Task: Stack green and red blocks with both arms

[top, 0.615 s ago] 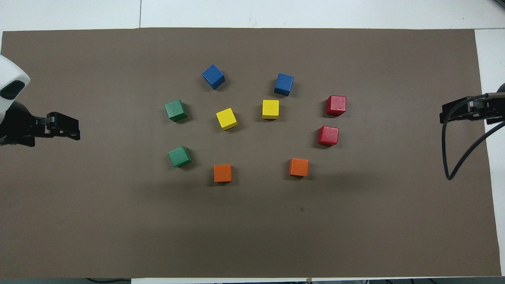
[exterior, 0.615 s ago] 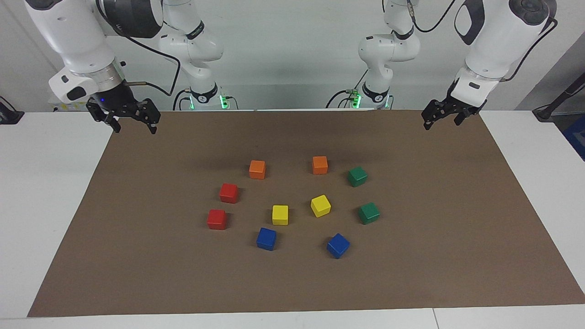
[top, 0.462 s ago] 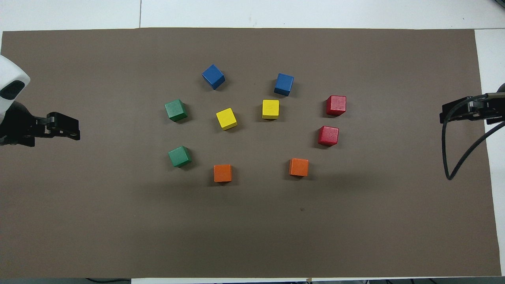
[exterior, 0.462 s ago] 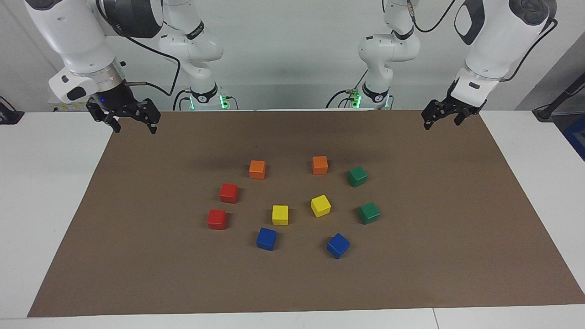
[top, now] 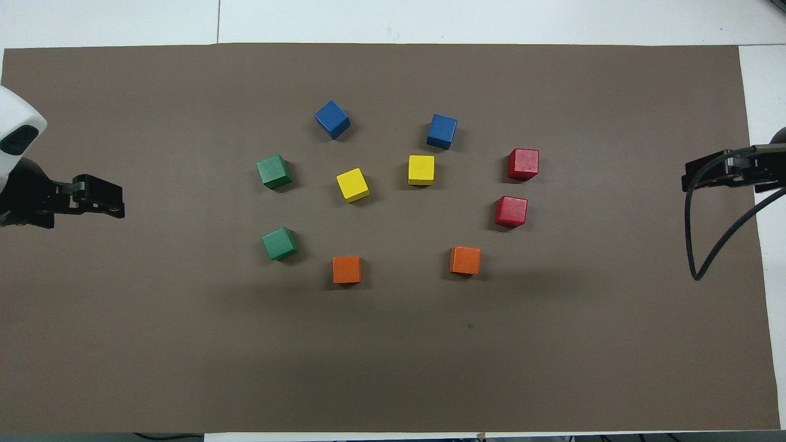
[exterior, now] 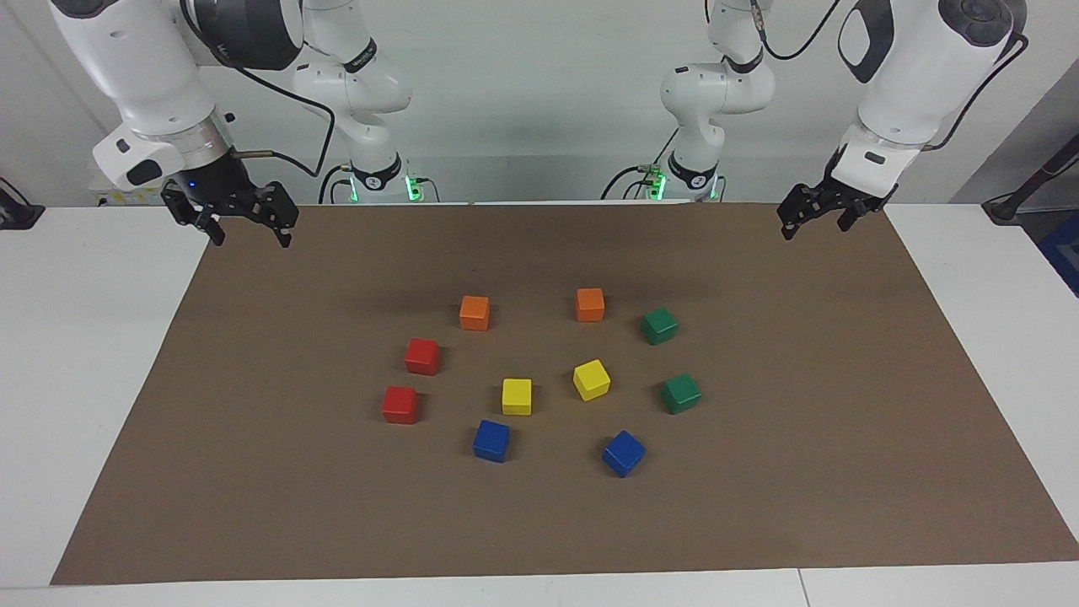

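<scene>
Two green blocks (exterior: 658, 325) (exterior: 680, 393) lie apart on the brown mat toward the left arm's end; in the overhead view they are the green blocks (top: 279, 244) (top: 274, 171). Two red blocks (exterior: 421, 356) (exterior: 400, 405) lie apart toward the right arm's end, seen from above as the red blocks (top: 511, 211) (top: 523, 164). No block is stacked. My left gripper (exterior: 813, 228) (top: 116, 196) hangs open and empty by the middle of the mat's left edge. My right gripper (exterior: 249, 234) (top: 694, 175) hangs open and empty by the middle of the mat's right edge.
Two orange cubes (exterior: 475, 312) (exterior: 590, 304) lie nearer to the robots than the rest. Two yellow cubes (exterior: 517, 396) (exterior: 592, 379) sit in the middle, and two blue cubes (exterior: 491, 440) (exterior: 624, 453) lie farthest from the robots. The brown mat (exterior: 539, 531) covers the white table.
The right arm has shifted very slightly. The left arm and all the blocks are where they were.
</scene>
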`<act>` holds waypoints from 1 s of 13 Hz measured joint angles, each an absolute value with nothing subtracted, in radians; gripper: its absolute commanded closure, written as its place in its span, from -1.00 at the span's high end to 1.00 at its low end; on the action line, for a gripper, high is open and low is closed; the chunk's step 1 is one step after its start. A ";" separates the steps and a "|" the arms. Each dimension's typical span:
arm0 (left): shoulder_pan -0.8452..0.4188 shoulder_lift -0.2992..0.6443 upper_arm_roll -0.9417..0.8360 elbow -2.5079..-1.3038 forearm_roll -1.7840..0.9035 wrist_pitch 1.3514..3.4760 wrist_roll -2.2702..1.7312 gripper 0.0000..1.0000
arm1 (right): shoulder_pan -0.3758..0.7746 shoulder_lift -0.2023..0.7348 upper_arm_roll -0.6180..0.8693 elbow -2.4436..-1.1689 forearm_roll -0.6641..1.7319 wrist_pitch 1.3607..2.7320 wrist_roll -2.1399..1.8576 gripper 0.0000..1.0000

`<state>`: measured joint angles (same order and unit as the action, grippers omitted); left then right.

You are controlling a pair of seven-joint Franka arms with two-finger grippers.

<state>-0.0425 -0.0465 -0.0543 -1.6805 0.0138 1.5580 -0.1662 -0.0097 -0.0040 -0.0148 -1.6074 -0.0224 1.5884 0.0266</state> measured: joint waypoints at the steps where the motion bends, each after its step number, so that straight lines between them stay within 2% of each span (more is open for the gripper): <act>1: -0.043 -0.046 -0.054 -1.680 0.014 1.558 -0.166 1.00 | -0.010 -0.004 -0.014 -1.607 -0.022 1.589 0.027 1.00; 6: -0.043 -0.046 -0.054 -1.680 0.014 1.558 -0.166 1.00 | 0.009 -0.011 -0.009 -1.644 -0.022 1.604 0.031 1.00; 10: -0.043 -0.046 -0.054 -1.680 0.014 1.558 -0.166 1.00 | 0.110 -0.026 0.000 -1.767 -0.022 1.731 0.230 1.00; 13: -0.045 -0.046 -0.059 -1.680 0.013 1.558 -0.166 1.00 | 0.176 0.033 0.005 -1.835 -0.023 1.866 0.373 1.00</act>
<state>-0.0445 -0.0465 -0.0586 -1.6805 0.0135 1.5581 -0.1658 0.1763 0.0327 0.0053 -1.8354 -0.0226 1.8656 0.3725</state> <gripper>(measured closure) 0.000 0.000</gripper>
